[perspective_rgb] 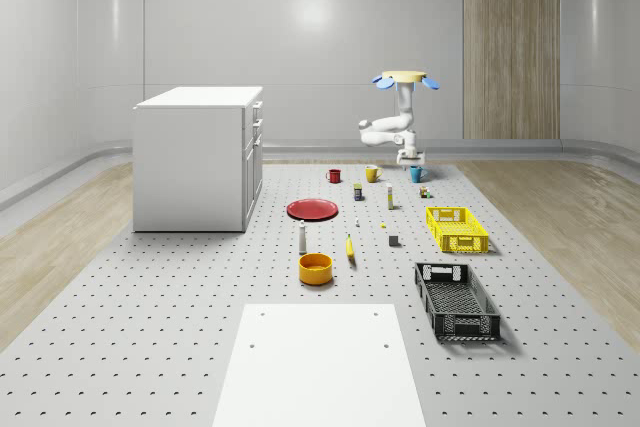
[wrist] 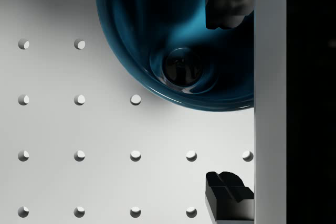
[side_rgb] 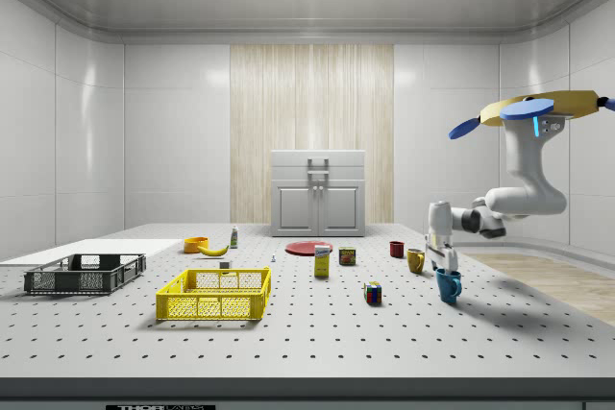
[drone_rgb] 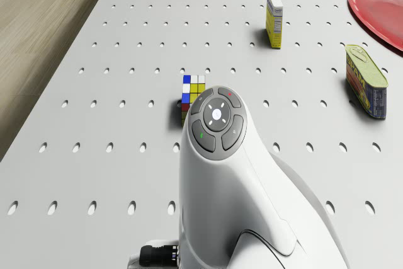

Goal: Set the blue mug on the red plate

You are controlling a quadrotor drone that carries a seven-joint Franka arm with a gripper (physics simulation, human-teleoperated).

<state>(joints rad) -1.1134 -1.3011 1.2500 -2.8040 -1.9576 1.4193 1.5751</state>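
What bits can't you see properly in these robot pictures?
- Blue mug: in the wrist view its upper part is cut off by the picture edge, so no handle can be made out.
- Red plate: in the drone view the edge cuts part of it off.
- Small bits near the yellow crate in the whole-scene view: too small to name.

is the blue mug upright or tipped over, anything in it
Upright and empty. The blue mug stands on the table with its mouth facing up; the wrist view looks straight down to its bare bottom. In the side view it stands straight.
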